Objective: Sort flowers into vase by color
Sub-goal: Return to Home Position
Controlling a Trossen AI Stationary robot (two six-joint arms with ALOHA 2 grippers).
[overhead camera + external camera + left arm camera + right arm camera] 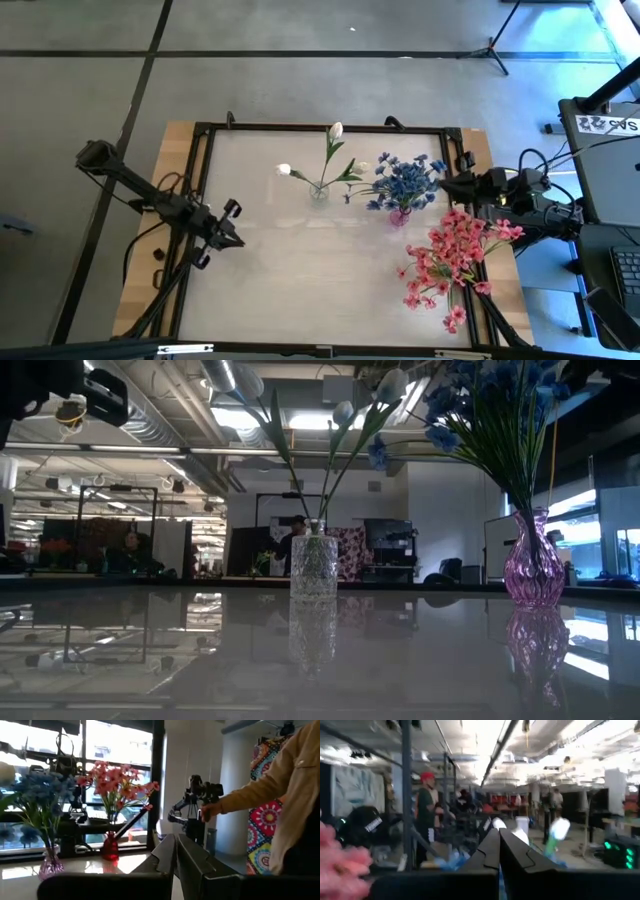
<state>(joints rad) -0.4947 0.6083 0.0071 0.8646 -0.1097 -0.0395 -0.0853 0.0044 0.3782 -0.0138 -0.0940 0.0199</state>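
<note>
Your tabletop is smooth and glossy, mirroring the room (its border is bare matt wood, framed in black metal rails). The clear vase looks like faceted glass; the purple vase is shiny, ribbed glass.

Three vases, three flower bunches, two arms

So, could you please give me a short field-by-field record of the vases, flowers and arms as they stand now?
white flowers: in the clear vase, mid-table
blue flowers: in the purple vase, right of the clear one
pink flowers: in the red vase, near the table's right edge
left end effector: shut, empty, over the table's left edge
right end effector: shut, empty, at the right edge beside the blue flowers
</note>
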